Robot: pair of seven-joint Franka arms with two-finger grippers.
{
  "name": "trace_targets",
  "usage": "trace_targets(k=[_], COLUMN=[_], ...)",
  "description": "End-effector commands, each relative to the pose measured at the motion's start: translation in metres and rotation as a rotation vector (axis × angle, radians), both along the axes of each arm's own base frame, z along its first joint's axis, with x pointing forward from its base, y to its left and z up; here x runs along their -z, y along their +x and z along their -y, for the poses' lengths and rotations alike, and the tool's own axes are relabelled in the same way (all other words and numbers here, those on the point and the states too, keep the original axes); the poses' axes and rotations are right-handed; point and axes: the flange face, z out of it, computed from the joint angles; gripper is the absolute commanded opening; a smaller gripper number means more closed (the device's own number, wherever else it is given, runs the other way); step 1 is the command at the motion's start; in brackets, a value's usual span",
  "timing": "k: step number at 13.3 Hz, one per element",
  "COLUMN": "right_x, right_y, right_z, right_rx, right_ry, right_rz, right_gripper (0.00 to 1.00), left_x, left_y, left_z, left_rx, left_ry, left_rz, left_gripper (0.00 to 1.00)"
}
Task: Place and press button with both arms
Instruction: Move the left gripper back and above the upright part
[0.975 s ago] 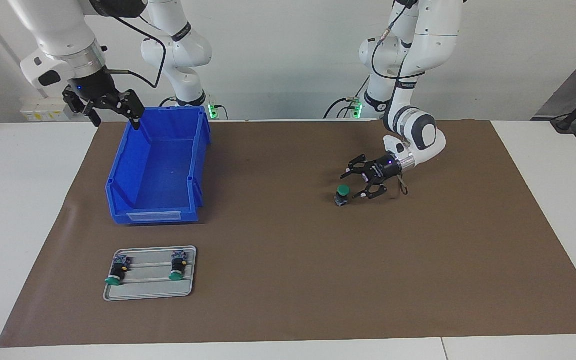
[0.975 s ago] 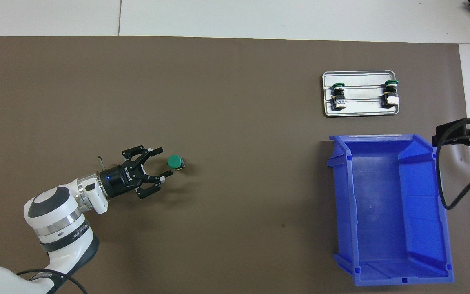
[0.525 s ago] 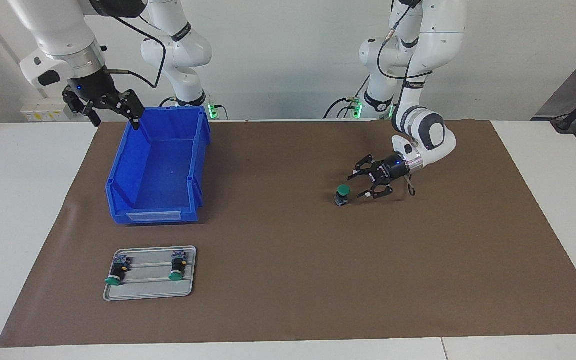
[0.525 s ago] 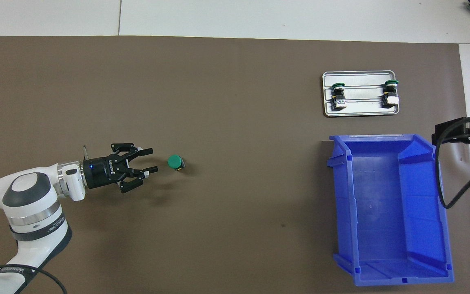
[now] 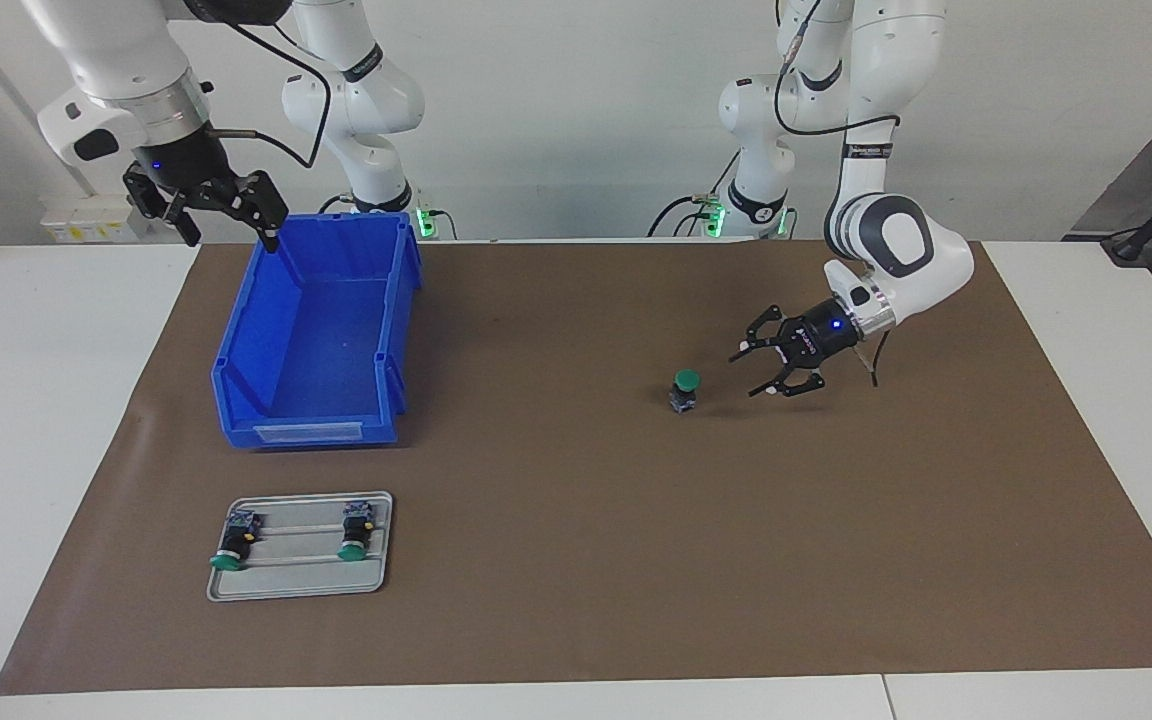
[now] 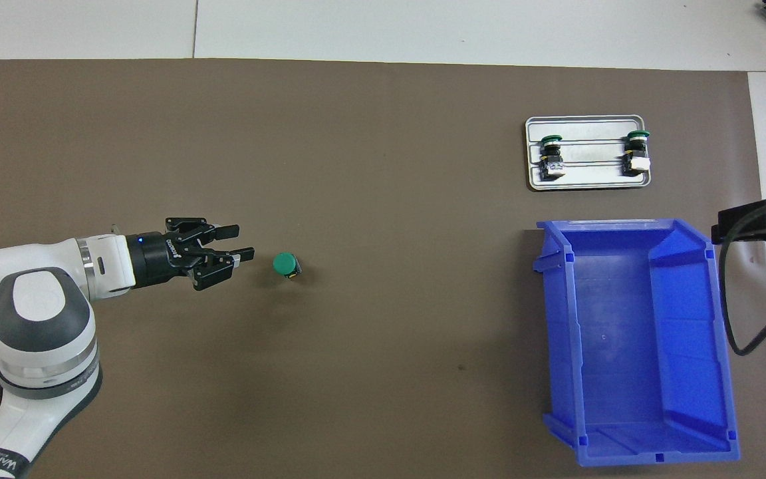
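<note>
Three buttons are present. One button [image 5: 683, 389] stands upright on the brown mat [image 5: 576, 560] in the left arm's half of the bench [image 5: 56, 420], long axis vertical, green cap up. The overhead view shows mainly its round cap [image 6: 283, 264]; the facing view shows the dark body under the cap.

Two more buttons [image 5: 233, 541] [image 5: 355, 531] lie on their sides in one grey tray [image 5: 298, 585], farther from the robots than the single blue bin [image 5: 316, 330], at the right arm's end. Their long axes run parallel, green caps pointing away from the robots.

The left hand [image 5: 758, 372] hangs low over the mat beside the upright button, apart from it. Its fingers are spread and grasp nothing; they point slanting down toward the button.

The right hand [image 5: 226, 215] waits above the bin's end nearest the tray, released and empty. The overhead view shows only its edge [image 6: 755, 223]; the facing view shows it whole.
</note>
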Motion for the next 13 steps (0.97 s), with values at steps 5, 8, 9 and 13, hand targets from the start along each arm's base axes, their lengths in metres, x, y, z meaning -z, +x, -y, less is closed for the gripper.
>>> trace_targets(k=[5,8,9,13], right_x=[-0.002,0.0,0.0,-0.001], right_y=[-0.007,-0.006,-0.007,-0.006], right_z=[-0.001,0.0,0.001,-0.001], right_rx=[-0.024,-0.023,-0.021,-0.017], right_ry=[0.021,0.021,0.021,0.021], right_rz=[0.003,0.005,0.0,0.007], right_gripper=[1.0,1.0,1.0,1.0], left_x=[-0.022,-0.038,-0.04,-0.055], left_y=[0.007,0.025,0.028,0.032], left_z=[0.039,0.047,0.048,0.066], left_rx=[-0.093,-0.086,-0.101,-0.105], left_ry=[0.083,0.161,0.167,0.286], left_rz=[-0.09,-0.123,-0.144,-0.176], left_gripper=[0.6,0.6,0.6,0.59])
